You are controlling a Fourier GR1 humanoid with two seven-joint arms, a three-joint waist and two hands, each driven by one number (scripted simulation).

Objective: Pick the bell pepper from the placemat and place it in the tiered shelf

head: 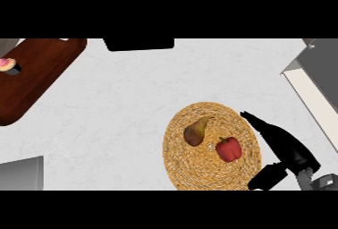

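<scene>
The round woven placemat (pixel 211 147) is my landmark on the white counter (pixel 119 112). On it lies the red bell pepper (pixel 228 149), a little toward the mat's right side, stem end pointing up. Just beside the pepper, to its left, lies a brownish pear (pixel 196 130) — the two are near but apart.

My right hand (pixel 280 143) is just over the right rim of the placemat. Its fingers are straight and stretched out, pointing away from me, and the thumb is spread low near the mat's lower right edge — the hand holds nothing and does not touch the pepper.

The tiered shelf (pixel 317 85) stands well to the right of the placemat, above my hand. Far left of the placemat lies a dark wooden board (pixel 36 76), with a small pink cupcake (pixel 8 65) on it.
</scene>
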